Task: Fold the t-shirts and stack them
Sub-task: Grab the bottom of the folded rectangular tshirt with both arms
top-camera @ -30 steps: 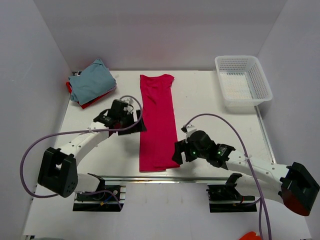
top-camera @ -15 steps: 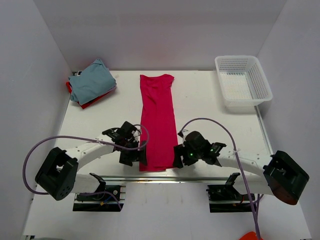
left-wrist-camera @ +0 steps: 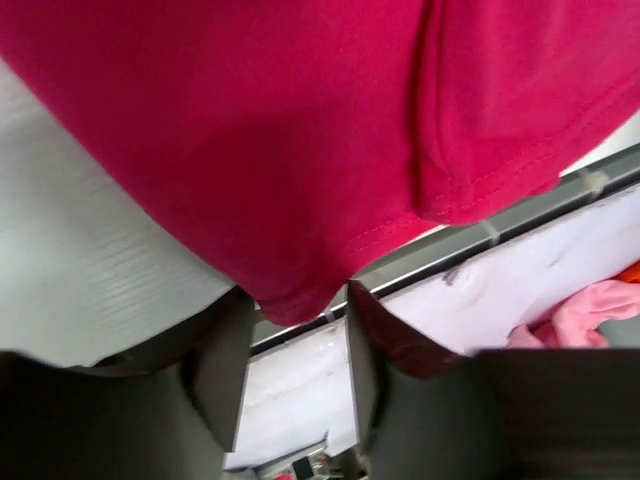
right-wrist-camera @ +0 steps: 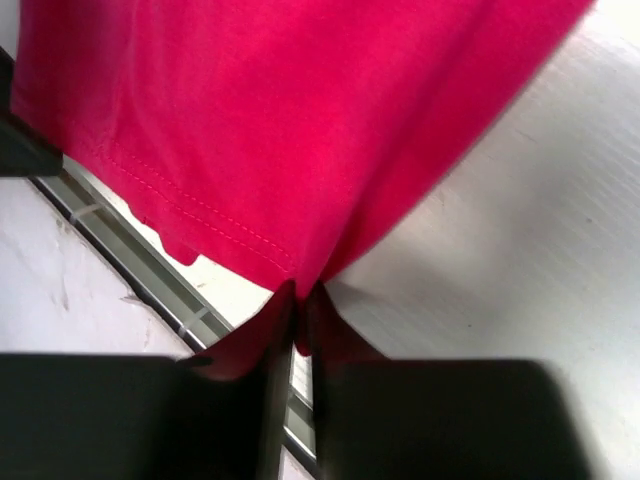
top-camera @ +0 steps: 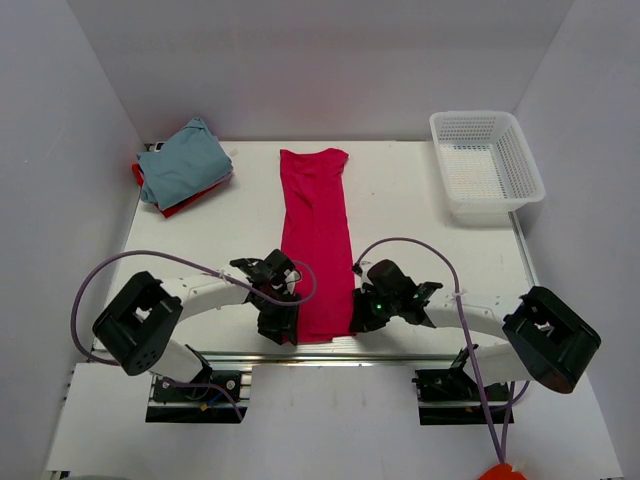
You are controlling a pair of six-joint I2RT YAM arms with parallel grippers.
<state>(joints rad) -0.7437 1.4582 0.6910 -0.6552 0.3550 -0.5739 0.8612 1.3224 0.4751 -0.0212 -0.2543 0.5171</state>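
At the lower middle of the overhead frame, the two arms reach inward to the near edge of the counter. The left tool sits at the lower left corner of the magenta t-shirt. The right tool sits at its lower right corner. Both are equally near to the cloth, one on each side of the hem.

In the left wrist view the jaws are partly spread. The hem corner lies between them, and a gap shows below it, so this grip does not look closed yet. In the right wrist view the jaws are pressed almost together and pinch the other hem corner.

The shirt is folded into a narrow strip. Its long axis runs from the hem in the lower middle of the frame up to the collar in the upper middle. So the cloth lies away from both tools, toward the top of the frame. I judge that the coming move carries the hem along this axis toward the collar.

At the upper left, well apart, the blue-grey t-shirt rests on the red t-shirt. At the upper right stands a white mesh basket.

I can read no brand, label or writing anywhere.
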